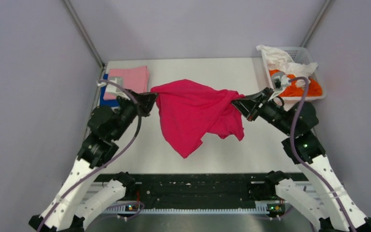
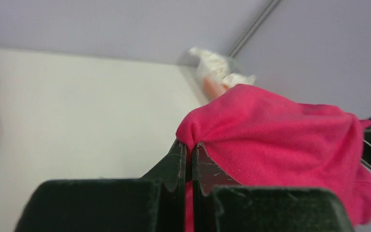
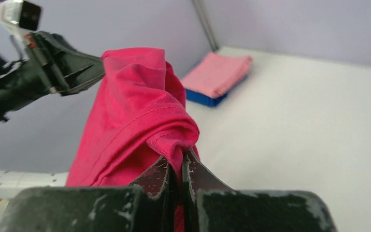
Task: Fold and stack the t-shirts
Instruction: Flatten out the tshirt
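Hanging stretched across the centre of the overhead frame, the magenta-red cloth t-shirt drooped in soft, rumpled folds, its fine knit weave and a stitched seam plain in the wrist views and its lowest corner tapering to a point toward the bottom of the frame; whether that corner touched the white table could not be told. The left gripper, black and scuffed, had its two wedge-shaped fingers pressed together on a bunched edge of the garment at centre left. The right gripper pinched another gathered edge in the same way at centre right. Both arms rose from the bottom corners with elbows bent outward and forearms leaning in, so the grippers faced each other at about the same height with the cloth slung between them. At the upper left lay a light pink t-shirt, folded into a flat rectangle on top of a folded royal blue t-shirt. At the upper right a white slotted plastic basket held a crumpled orange t-shirt and a wrinkled white t-shirt spilling over its rim.
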You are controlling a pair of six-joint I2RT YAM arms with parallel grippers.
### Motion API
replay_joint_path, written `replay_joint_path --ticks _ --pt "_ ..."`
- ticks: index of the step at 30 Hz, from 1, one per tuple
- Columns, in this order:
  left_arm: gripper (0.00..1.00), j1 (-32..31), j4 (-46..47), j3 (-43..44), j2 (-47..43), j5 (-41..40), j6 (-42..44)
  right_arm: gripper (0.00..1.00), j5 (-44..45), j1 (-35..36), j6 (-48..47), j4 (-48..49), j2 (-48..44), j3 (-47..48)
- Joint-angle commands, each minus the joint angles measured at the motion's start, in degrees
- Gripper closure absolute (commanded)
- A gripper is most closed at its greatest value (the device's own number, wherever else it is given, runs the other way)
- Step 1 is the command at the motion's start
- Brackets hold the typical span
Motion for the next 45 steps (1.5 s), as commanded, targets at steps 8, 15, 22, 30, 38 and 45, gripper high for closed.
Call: replay_joint_path --ticks 8,15,22,30,38,45 --pt "0.01 0.65 -23.73 6.12 35.75 -23.59 -8.06 0.08 41.39 0.27 5.87 -23.54 13.69 -12.01" --pt "0.01 -0.96 -18.29 -0.99 31.85 -4.16 -3.91 0.01 41.21 0.28 7.94 -23.54 11.32 -15.14" --pt "0.02 -14.12 -13.26 -14.07 30.18 1.79 -9.52 0.04 41.01 0.21 10.76 -19.94 4.11 -24.01" --pt "0.23 -22.14 -12.37 -7.56 48.28 -1.54 -14.57 0.20 32.33 0.23 10.24 -7.81 17.51 -20.04" --pt "0.57 -22.99 -13.50 -4.04 56.35 -2.45 -14.37 0.34 33.56 -0.10 8.45 -4.02 34.13 -12.70" --pt "1.00 -23.02 -18.38 -1.80 55.17 -12.66 -16.51 0.45 32.06 -0.16 8.95 -3.79 40.32 -11.68"
